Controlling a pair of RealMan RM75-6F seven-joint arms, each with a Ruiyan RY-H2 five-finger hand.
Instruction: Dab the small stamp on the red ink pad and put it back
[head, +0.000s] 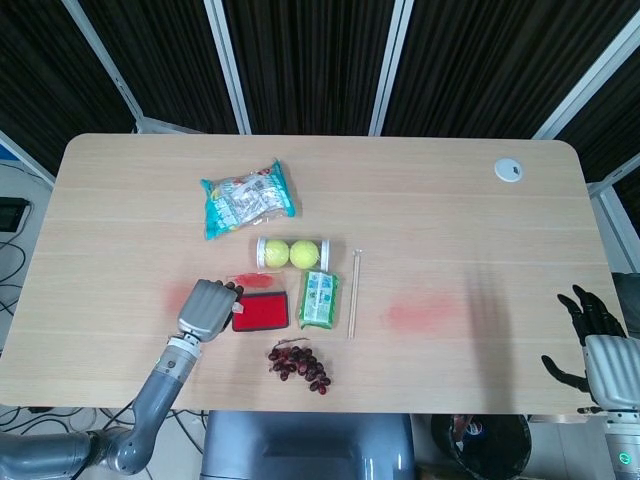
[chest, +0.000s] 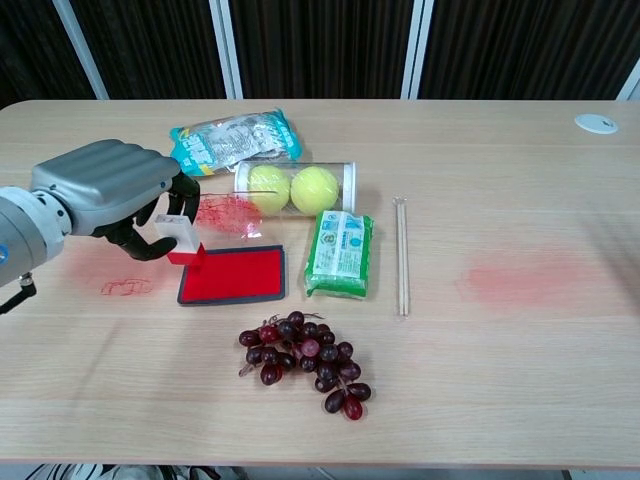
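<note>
My left hand (chest: 115, 195) (head: 208, 310) grips the small stamp (chest: 180, 238), a white block with a red base, held just above the left edge of the red ink pad (chest: 233, 274) (head: 262, 311). The pad lies open, its clear lid (chest: 222, 214) standing up behind it. In the head view the hand covers most of the stamp. My right hand (head: 592, 335) hangs over the table's right front corner, fingers apart and empty; the chest view does not show it.
A tube of tennis balls (chest: 295, 186), a green packet (chest: 341, 254), a snack bag (chest: 225, 138), chopsticks (chest: 402, 256) and grapes (chest: 305, 358) surround the pad. Red smudges mark the table at left (chest: 125, 288) and right (chest: 520, 276). A white disc (chest: 596, 123) sits far right.
</note>
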